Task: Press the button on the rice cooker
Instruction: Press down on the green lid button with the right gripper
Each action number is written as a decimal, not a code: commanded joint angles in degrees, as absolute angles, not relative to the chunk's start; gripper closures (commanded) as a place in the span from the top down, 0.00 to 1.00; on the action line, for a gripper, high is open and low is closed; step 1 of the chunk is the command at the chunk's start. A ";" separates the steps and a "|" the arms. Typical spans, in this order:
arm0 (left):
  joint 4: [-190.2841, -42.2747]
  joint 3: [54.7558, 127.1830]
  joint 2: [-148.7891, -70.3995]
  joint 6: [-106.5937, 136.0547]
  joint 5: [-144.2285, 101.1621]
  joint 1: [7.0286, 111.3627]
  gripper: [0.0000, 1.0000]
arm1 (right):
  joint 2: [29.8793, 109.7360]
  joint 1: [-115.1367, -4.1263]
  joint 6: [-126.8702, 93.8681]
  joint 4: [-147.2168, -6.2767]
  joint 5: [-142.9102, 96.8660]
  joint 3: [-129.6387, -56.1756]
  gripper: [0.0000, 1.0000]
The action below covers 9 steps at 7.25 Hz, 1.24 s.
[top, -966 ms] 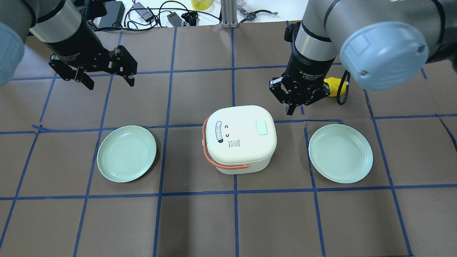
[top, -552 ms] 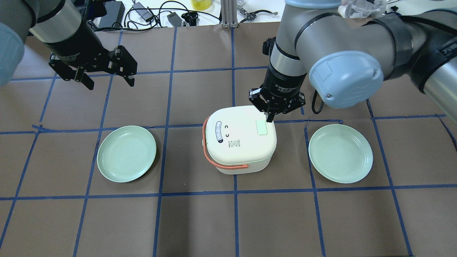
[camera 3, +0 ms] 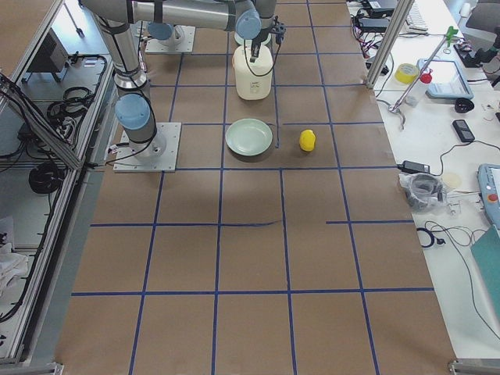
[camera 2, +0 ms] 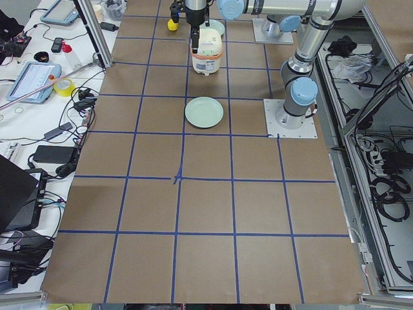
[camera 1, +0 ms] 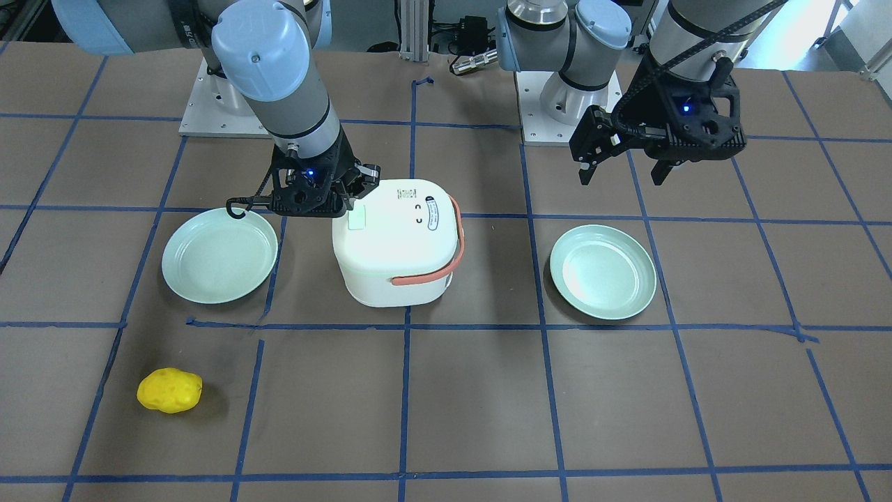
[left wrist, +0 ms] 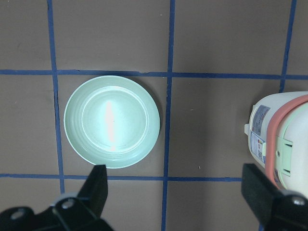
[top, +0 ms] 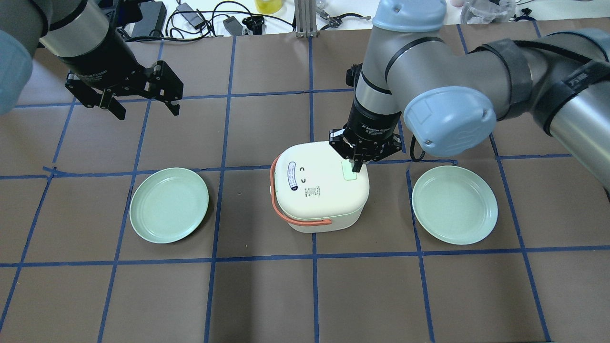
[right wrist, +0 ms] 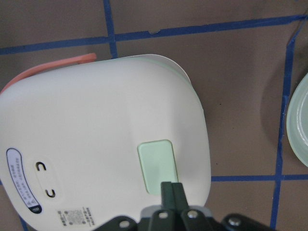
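You find the rice cooker [top: 321, 190] in the middle of the table [top: 262, 300], standing upright with its lid [top: 324, 159] shut. In the overhead view its orange handle [top: 305, 222] lies folded down around the 9 and 6 o'clock sides. The pale green button [top: 349, 172] sits on the lid toward 3 o'clock. The right gripper [top: 356, 166] points straight down over it, with its two fingers [right wrist: 172, 191] pressed together and nothing between them. The joined tip meets one edge of the button, but you cannot tell from these views whether it presses it.

The left gripper [top: 145, 109] hangs above the table at about 10 o'clock from the cooker, well apart from it, with fingers spread wide and holding nothing. One green plate [top: 169, 205] lies at 9 o'clock of the cooker and a second plate [top: 455, 205] at 3 o'clock. In the front-facing view a yellow lumpy object [camera 1: 169, 390] lies at about 8 o'clock from the cooker, well apart from it.
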State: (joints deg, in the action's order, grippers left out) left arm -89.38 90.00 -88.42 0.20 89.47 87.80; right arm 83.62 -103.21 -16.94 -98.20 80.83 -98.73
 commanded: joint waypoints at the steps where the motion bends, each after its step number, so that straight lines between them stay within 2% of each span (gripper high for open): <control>1: -89.38 90.00 -88.42 0.18 89.47 87.80 1.00 | 83.15 -103.27 -16.88 -99.05 79.98 -98.96 0.00; 9: -89.38 90.00 -88.42 0.18 89.47 87.80 1.00 | 82.97 -103.36 -16.61 -100.28 79.98 -100.55 0.00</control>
State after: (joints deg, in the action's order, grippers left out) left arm -89.39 90.00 -88.42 0.18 89.47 87.80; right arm 82.97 -103.36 -16.71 -100.25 79.98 -100.48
